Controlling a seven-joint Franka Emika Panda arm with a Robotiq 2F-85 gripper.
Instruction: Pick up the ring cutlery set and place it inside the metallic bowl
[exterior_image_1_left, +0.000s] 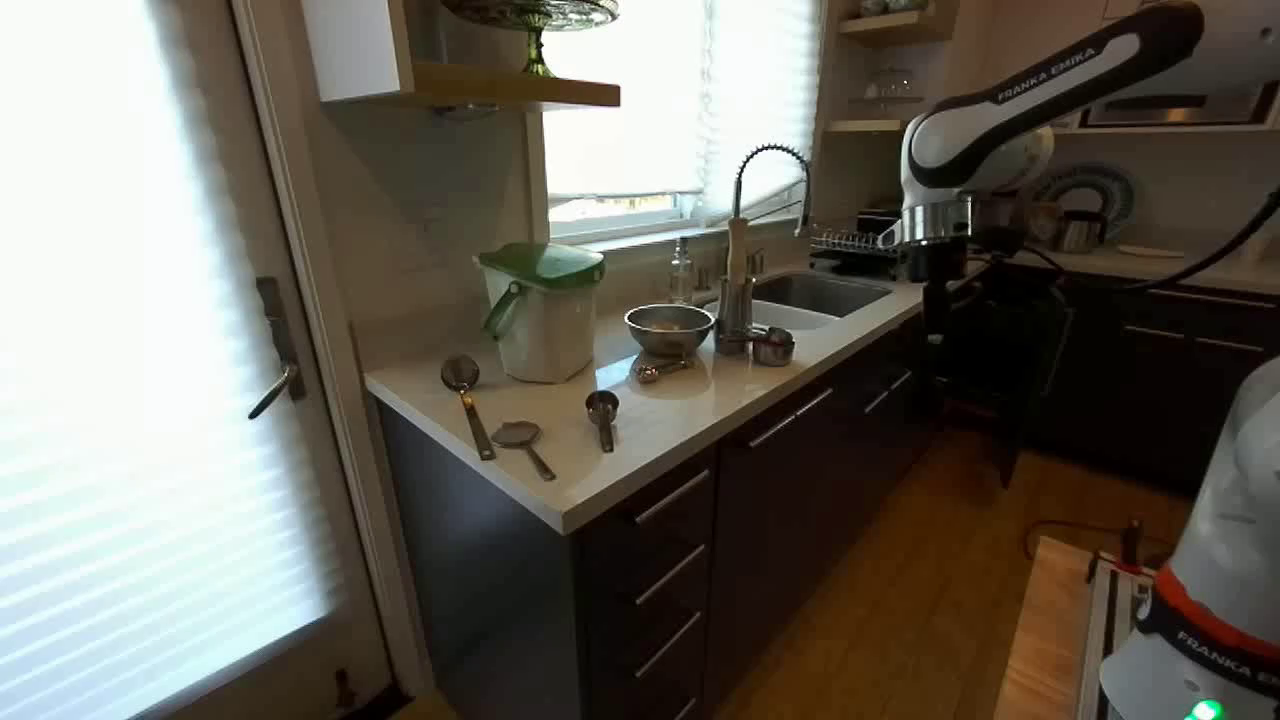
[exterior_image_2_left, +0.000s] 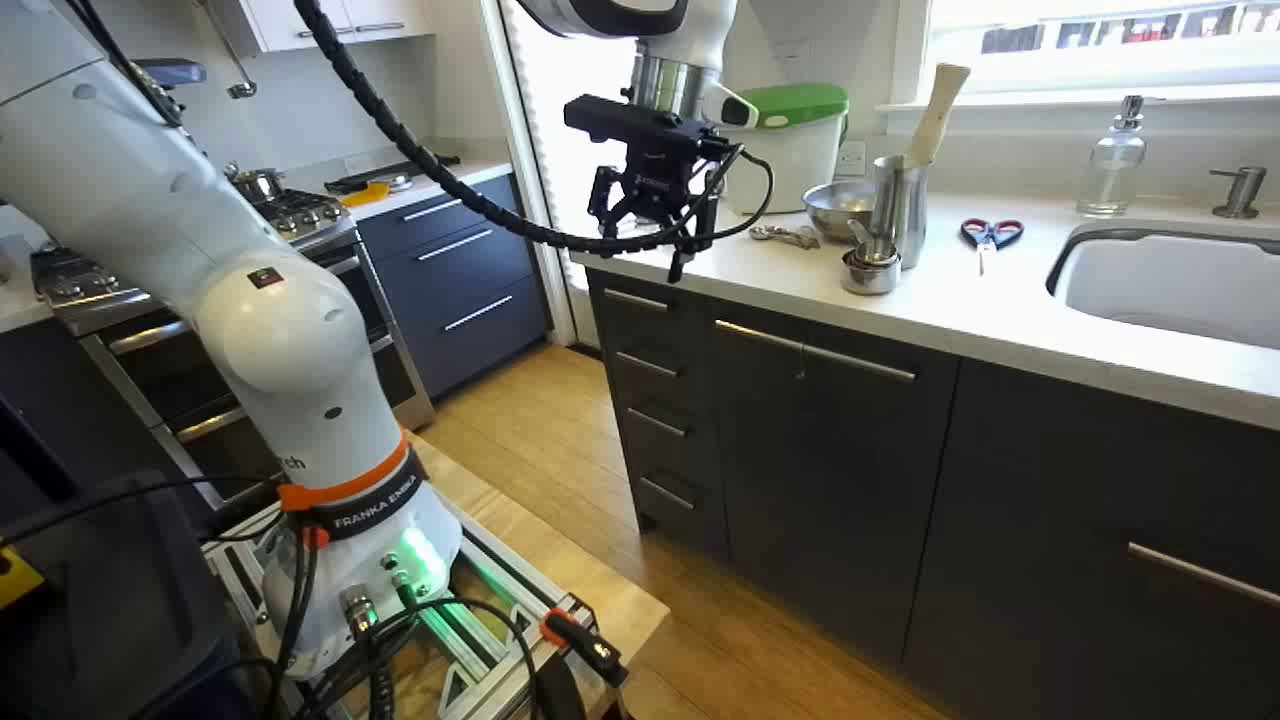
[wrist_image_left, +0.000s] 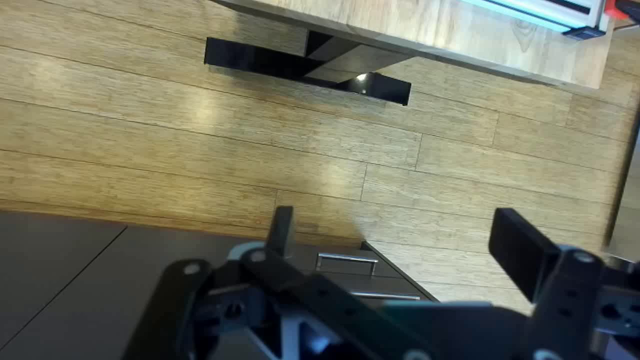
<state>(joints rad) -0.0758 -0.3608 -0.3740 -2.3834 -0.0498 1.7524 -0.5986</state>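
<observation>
On the white counter, the ring cutlery set lies just beside the metallic bowl. Well apart from both, the gripper gapes, spread wide and empty; floor and drawers show through its gap in the wrist view.

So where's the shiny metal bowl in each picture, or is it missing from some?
In an exterior view: the metallic bowl sits near the middle, right of the green-lidded container.
In an exterior view: the metallic bowl is high up, right of centre, partly behind the tall steel holder.
In the wrist view: not in it.
Shared landmark: the dark drawers with bar handles, in all three views.
</observation>
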